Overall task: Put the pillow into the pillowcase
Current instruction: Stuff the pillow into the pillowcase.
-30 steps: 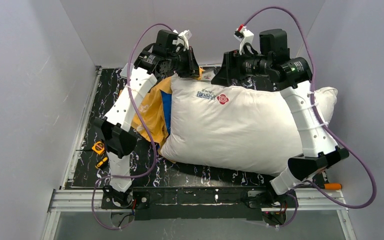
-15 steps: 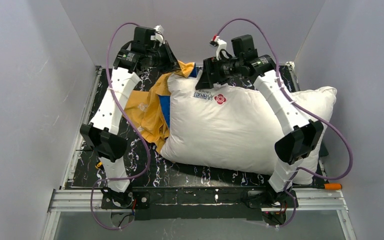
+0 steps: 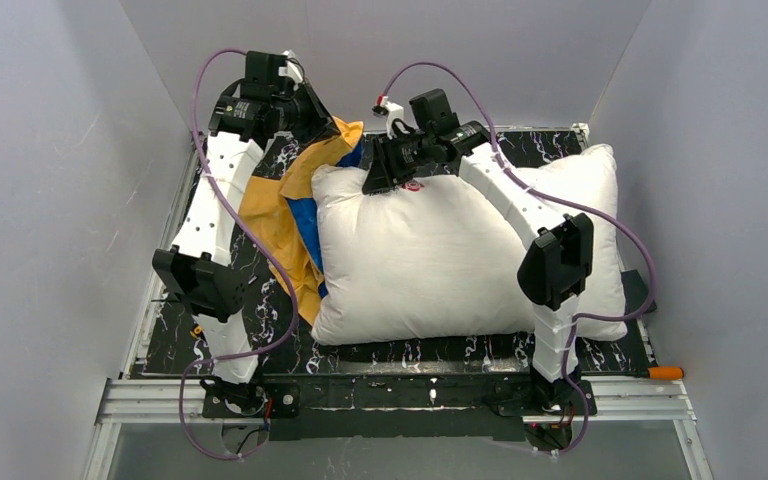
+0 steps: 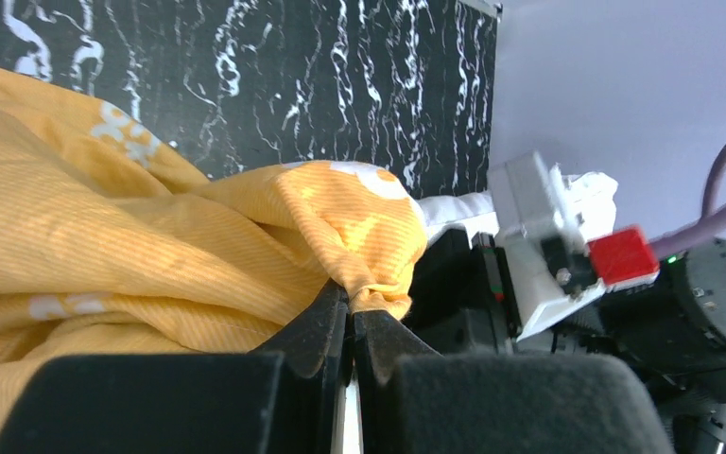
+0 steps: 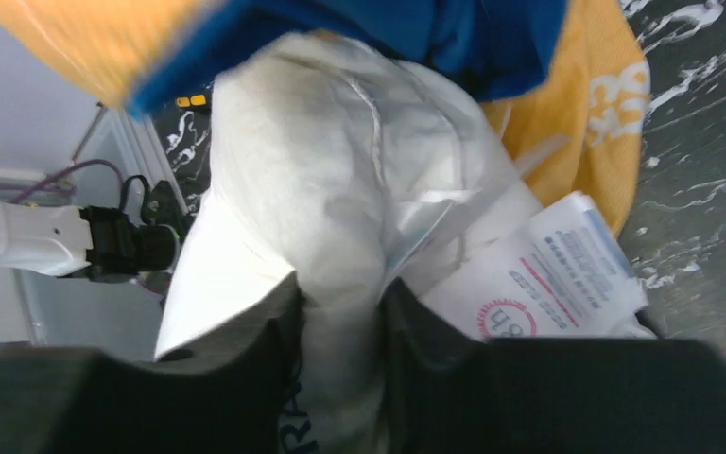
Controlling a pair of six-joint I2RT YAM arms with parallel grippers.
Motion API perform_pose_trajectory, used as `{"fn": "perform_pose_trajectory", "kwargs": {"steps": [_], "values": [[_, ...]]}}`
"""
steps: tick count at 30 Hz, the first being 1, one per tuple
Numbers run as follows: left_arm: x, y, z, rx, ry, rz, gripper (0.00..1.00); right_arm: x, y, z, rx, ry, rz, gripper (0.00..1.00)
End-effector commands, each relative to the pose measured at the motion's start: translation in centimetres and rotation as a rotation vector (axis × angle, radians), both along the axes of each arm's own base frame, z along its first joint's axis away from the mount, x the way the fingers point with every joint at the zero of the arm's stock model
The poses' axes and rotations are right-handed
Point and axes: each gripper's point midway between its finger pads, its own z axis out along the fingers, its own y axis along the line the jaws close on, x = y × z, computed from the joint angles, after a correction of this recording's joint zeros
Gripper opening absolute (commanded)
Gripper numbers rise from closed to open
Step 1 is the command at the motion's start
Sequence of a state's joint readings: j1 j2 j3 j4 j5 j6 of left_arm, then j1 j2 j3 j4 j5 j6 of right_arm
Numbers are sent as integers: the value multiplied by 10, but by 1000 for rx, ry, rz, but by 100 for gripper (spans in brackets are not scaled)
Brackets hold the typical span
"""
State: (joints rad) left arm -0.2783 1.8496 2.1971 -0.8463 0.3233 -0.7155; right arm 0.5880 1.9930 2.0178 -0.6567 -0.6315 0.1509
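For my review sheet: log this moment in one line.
left end effector: shut on pillowcase | right end effector: shut on pillow | pillow mostly outside

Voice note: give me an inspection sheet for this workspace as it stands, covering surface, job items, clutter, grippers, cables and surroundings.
Surface: black tabletop with white marbling, mostly covered.
Job's things: pillow lies across the middle and right, almost wholly outside the case. The pillowcase is bunched at its left, orange side out with some blue showing.
Clutter: orange-handled tool at the near right edge.
Grippers: left gripper is shut on a fold of the pillowcase. The right gripper is closed on bunched pillow fabric at the far corner.
Cables: purple cables loop off both arms, and the right one drapes over the pillow.
Surroundings: grey walls on three sides, metal rail at the near edge.
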Motion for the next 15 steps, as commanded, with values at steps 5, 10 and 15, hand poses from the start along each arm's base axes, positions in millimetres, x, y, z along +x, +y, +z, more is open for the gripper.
{"fn": "perform_pose_trajectory", "kwargs": {"steps": [5, 10, 15], "values": [[-7, 65, 51, 52, -135, 114, 0, -3, -5, 36, 4, -21, 0, 1], [-8, 99, 51, 166, -142, 192, 0, 12, -48, 106, 24, -168, -174, 1], [-12, 111, 58, 220, -180, 207, 0, 20, -101, 166, 14, -347, -400, 1]]}}
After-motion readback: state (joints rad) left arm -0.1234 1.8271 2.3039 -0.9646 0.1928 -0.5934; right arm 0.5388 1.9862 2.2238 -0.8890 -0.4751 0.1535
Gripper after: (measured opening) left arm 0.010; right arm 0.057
